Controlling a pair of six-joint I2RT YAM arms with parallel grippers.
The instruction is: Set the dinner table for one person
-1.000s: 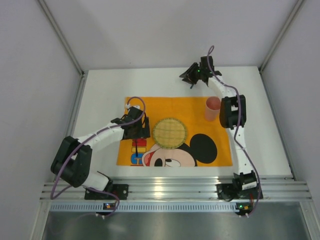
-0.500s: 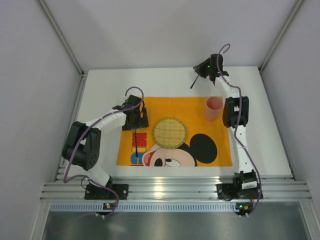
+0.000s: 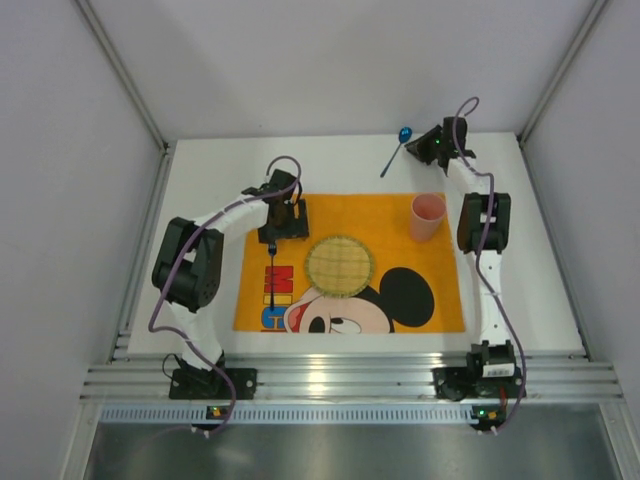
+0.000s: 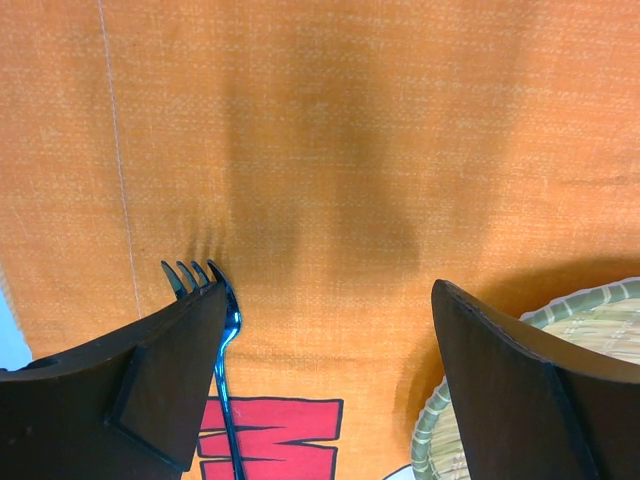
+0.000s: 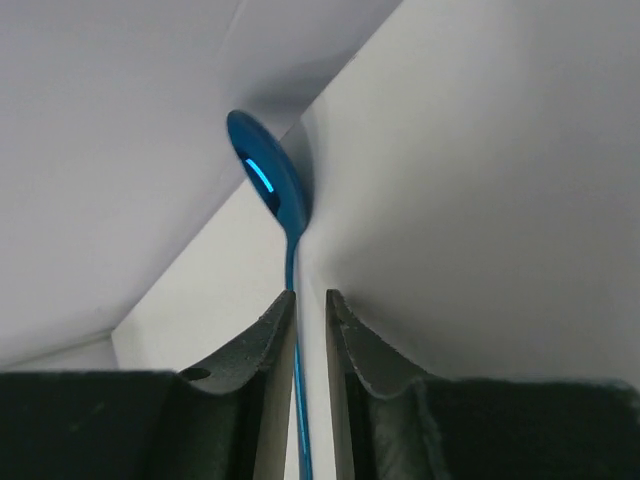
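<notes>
The right gripper [image 5: 310, 298] has its two fingers almost together, with the thin handle of a blue spoon [image 5: 268, 175] just beyond their tips. There is a little gap between the fingers, and they do not pinch the handle yet. The spoon is at the far edge of the table [image 3: 200, 200], near the far right corner.

To do this step well, I think the gripper should squeeze until the handle cannot slip. Then it should lift the spoon straight up before it goes anywhere. The spoon likely belongs on the orange mat [image 3: 370, 215], by the right side of the plate [image 3: 340, 265]. The cup [image 3: 427, 217] stands in between, so the arm should go high over it or around it and not bump it. It should put the spoon down flat and then let go.

The left gripper [image 4: 325, 300] is open wide and holds nothing. It hangs over the far left part of the mat. A blue fork [image 4: 195, 275] lies on the mat just beside its left finger, to the left of the plate.

The pink cup stands up straight on the far right corner of the mat. It looks empty. The round woven plate sits in the middle of the mat, and nothing is on it.
</notes>
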